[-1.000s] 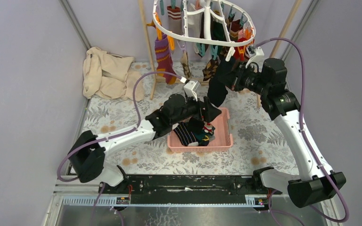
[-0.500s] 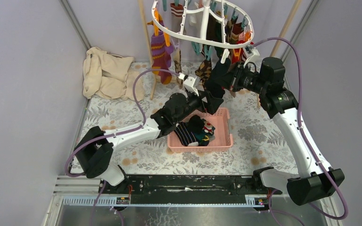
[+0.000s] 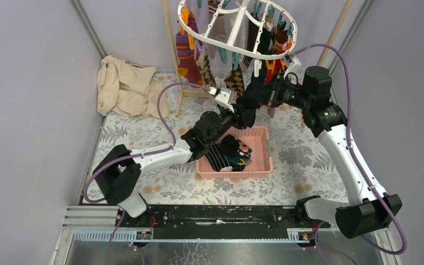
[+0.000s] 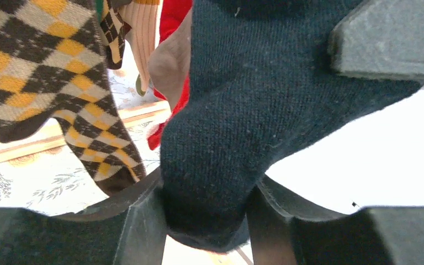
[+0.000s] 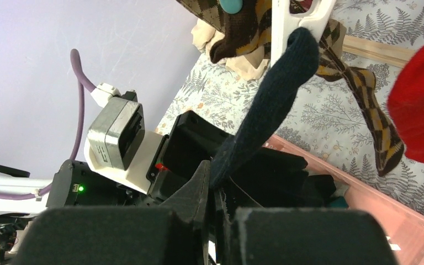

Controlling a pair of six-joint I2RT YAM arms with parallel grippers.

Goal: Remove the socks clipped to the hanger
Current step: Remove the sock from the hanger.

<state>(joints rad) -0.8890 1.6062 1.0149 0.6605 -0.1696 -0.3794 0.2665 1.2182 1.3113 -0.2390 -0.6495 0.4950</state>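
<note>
A: Left end effector, status?
B: Clenching on the toe of the dark sock; it is hanging clipped to the hanger, near the pink basket.
A: Right end effector?
B: Sitting clenched, near the hanger.

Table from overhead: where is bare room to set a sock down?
Bare table right of the pink basket, up to the right arm; another patch between the beige cloth and left arm. Crowded under the hanger, where socks dangle and left claw meets right claw.
</note>
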